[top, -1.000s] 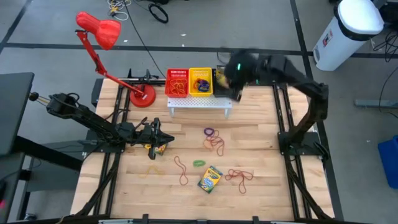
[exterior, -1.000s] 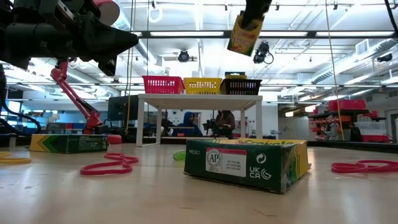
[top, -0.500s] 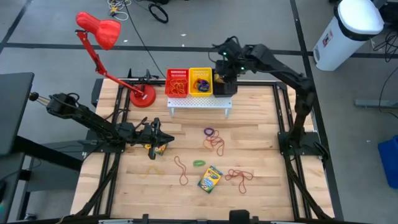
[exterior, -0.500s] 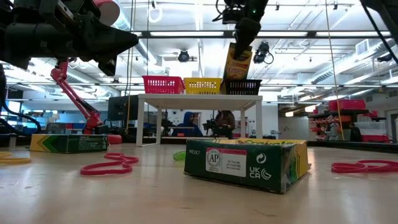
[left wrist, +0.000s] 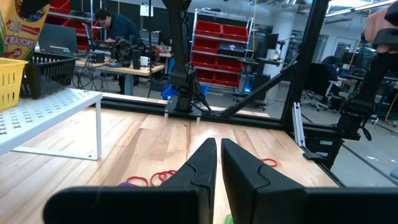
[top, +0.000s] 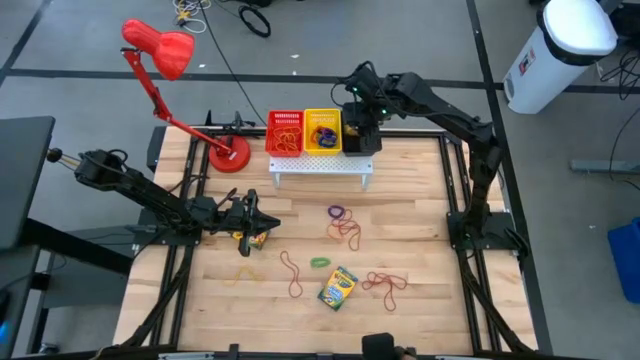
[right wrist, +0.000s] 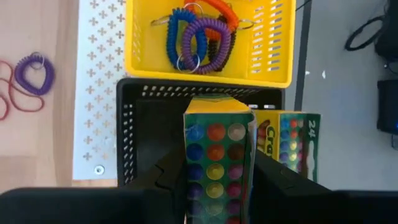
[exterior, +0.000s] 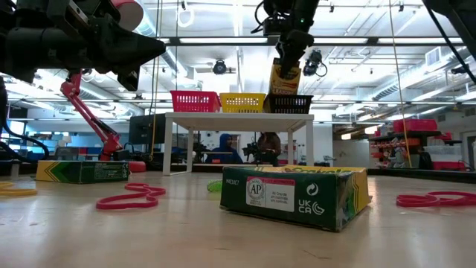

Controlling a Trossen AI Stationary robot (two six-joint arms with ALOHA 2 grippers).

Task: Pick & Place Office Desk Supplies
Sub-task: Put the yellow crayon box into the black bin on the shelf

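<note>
Right gripper (top: 360,118) holds a crayon box (right wrist: 217,162) over the black basket (right wrist: 149,118).
High view: left gripper (top: 262,224), fingers together, waits well away from that basket. Low view: box upright above the basket. Right wrist: fingers clamp the box; a second box (right wrist: 292,140) lies inside.

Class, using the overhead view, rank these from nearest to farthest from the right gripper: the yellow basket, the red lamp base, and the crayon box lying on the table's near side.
1. Yellow plastic basket, on the rack beside the right gripper.
2. Round red lamp base, past the rack's far end.
3. Yellow-and-green crayon box, down the table, towards its front edge.
</note>
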